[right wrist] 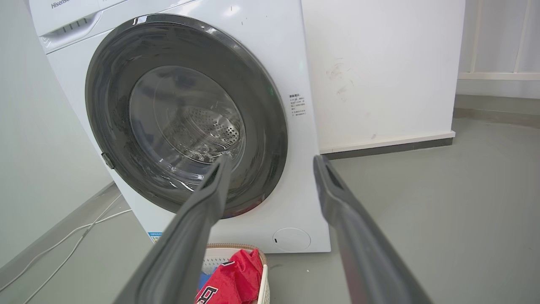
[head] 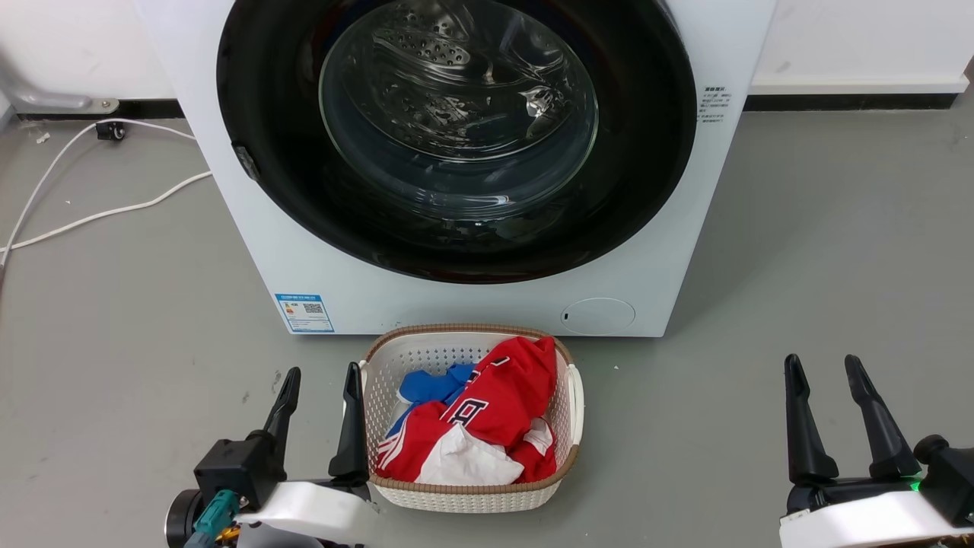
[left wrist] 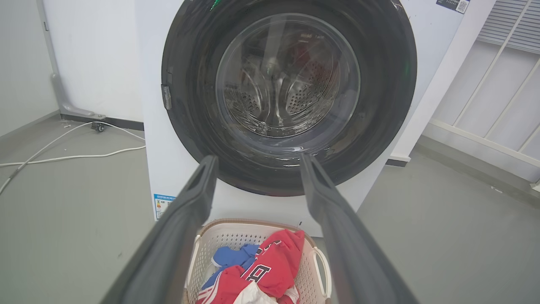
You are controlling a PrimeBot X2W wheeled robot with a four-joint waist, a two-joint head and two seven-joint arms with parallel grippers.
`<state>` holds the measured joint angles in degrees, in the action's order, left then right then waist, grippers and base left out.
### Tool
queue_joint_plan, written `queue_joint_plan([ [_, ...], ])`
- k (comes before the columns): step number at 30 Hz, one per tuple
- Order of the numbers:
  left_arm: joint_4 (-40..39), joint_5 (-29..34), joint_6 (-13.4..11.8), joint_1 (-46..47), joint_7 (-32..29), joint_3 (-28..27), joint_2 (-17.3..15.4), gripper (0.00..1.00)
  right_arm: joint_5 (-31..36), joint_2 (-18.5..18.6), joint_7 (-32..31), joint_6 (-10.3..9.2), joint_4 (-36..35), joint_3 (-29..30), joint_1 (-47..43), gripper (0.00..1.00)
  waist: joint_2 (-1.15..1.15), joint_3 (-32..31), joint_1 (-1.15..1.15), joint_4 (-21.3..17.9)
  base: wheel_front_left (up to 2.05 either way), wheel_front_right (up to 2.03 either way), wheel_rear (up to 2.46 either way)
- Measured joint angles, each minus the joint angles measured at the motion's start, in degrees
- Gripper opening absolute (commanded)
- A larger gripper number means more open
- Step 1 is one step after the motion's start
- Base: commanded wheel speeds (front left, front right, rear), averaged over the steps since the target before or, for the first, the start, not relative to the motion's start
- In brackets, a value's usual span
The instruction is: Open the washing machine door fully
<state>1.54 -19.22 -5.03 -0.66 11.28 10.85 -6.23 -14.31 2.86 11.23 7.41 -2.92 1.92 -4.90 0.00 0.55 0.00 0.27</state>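
In front of the robot, the washing machine (head: 472,308) is standing on the grey floor (head: 799,251) against a white wall (head: 837,38). The washing machine door (head: 647,152) is sitting shut, lying flush with the white front and spanning nearly its whole width. A small grey latch tab (head: 246,161) is showing on the door's left rim. Through the clear glass bowl (head: 456,129) at the door's centre, the perforated steel drum (head: 426,46) is showing.

Just before the machine, a white basket (head: 576,396) is resting on the floor, holding a red garment (head: 510,396), a blue garment (head: 430,384) and a white cloth (head: 464,460).

The left gripper (head: 323,371) is hovering low at the basket's left side, its 2 fingers spread wide and holding nothing. Its inner finger is lying just beside the basket's rim; I cannot tell whether they are touching. The right gripper (head: 822,359) is hovering over bare floor well to the right of the basket, its 2 fingers likewise spread wide and empty. Both grippers are pointing toward the machine, each well apart from the door.

A white cable (head: 99,217) is trailing across the floor to the machine's left.
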Motion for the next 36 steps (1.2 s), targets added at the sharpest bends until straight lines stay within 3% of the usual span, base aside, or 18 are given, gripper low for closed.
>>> queue_joint_plan([
  [22, 1.7, 9.1, 3.4, -1.4, 2.5, -2.9, 2.9, 1.00, 5.3, 0.0, 2.5, 0.01, -0.7, 0.0, -1.5, 1.00, 0.00, 0.0, 0.00, 0.2, 0.00, 0.00, 0.00],
  [36, 2.3, 13.6, 4.0, -2.1, 3.8, -3.6, 3.3, 1.00, 7.3, 0.0, 3.8, 0.08, -0.5, 0.0, -2.2, 1.00, 0.00, 0.0, 0.00, 0.2, 0.00, 0.00, 0.00],
])
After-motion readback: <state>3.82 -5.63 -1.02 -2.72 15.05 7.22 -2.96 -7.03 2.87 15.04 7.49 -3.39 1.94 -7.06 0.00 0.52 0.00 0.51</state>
